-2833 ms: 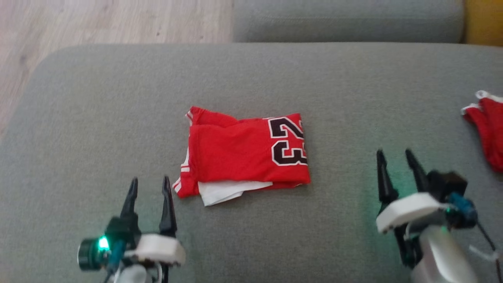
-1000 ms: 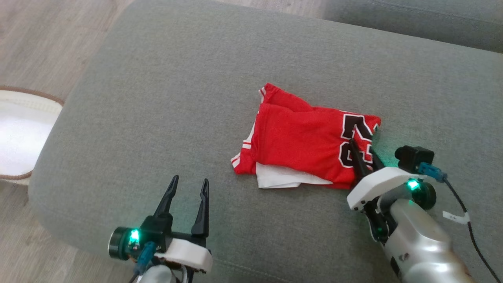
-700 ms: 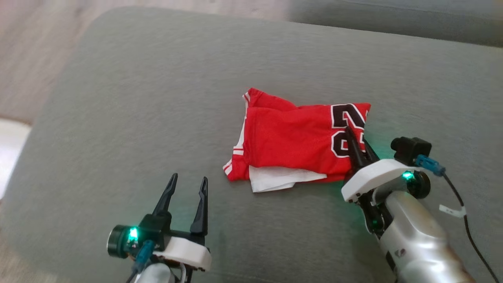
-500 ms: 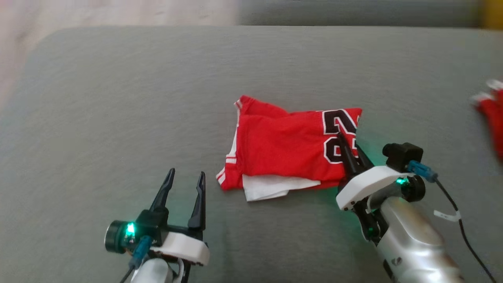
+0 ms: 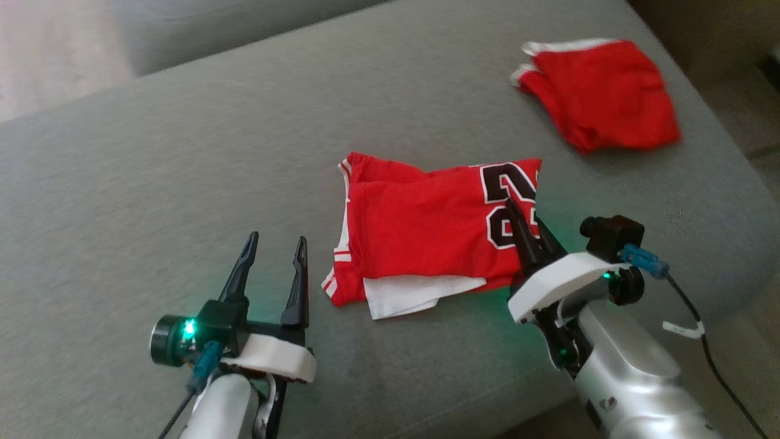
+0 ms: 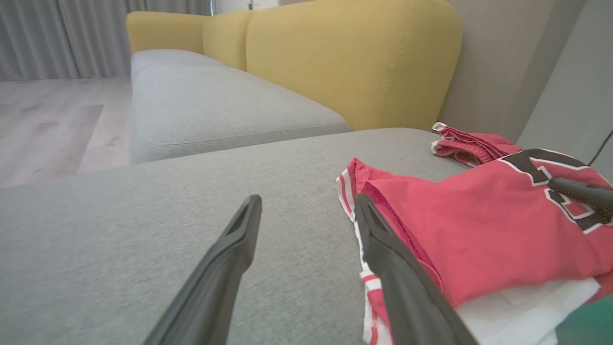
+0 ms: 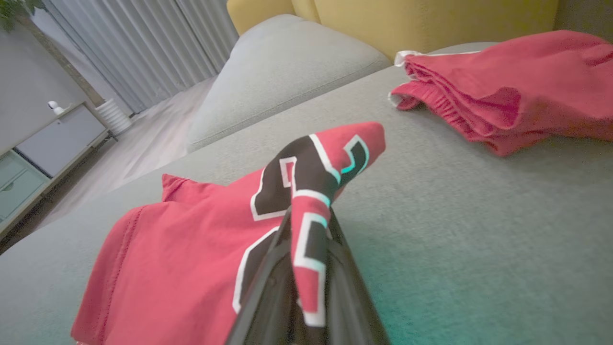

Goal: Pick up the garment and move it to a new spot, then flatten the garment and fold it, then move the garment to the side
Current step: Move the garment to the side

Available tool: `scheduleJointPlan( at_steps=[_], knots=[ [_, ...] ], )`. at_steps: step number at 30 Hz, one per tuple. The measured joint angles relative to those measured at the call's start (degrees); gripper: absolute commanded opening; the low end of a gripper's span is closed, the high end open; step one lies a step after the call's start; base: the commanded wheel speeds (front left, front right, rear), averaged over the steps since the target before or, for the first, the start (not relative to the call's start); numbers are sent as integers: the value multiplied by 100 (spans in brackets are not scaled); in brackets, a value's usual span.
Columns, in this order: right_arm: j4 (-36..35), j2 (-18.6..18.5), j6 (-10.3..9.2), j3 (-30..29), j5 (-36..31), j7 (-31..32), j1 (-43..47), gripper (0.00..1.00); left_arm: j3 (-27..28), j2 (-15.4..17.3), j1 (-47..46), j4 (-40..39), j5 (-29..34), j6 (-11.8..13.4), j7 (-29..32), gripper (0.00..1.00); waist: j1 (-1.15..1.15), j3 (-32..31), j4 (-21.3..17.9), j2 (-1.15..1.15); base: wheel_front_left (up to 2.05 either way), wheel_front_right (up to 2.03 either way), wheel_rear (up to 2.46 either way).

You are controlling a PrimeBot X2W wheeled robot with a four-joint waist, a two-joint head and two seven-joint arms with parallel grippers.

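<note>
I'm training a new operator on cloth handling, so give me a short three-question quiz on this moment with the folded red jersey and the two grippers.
1. True or false: the right gripper is shut on the numbered end of the folded red jersey with black numerals.
2. The left gripper is: A) open and holding nothing; B) shut on the jersey's white layer; C) shut and empty.
3. Fill in: the crumpled red garment with white trim lies on the grey fabric sofa cushion, ____ from the jersey (touching/apart).
Key: 1 true; 2 A; 3 apart.
</note>
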Motion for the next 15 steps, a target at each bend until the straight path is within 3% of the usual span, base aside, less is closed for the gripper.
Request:
scheduleJointPlan(
  at_steps=[4, 7, 11, 15],
  knots=[
    [24, 0, 0, -48, -185, 7, -133, 0, 9, -2, -61, 2, 7, -57, 0, 100, 0, 213, -300, 0, 0, 0, 0],
    [235, 7, 0, -339, -773, 13, -634, 0, 9, -3, -142, 37, 151, -92, 0, 100, 1, 422, -308, 0, 0, 0, 0],
    [656, -152, 0, -1149, -1946, 13, -1809, 0, 14, -2, -205, 67, 289, -101, 0, 100, 0, 607, -32, 0, 0, 0, 0],
    [1173, -699, 0, -1839, -2791, 13, -2362, 0, 9, -3, -215, 52, 289, -148, 0, 100, 1, 729, 254, 0, 0, 0, 0]
  ],
)
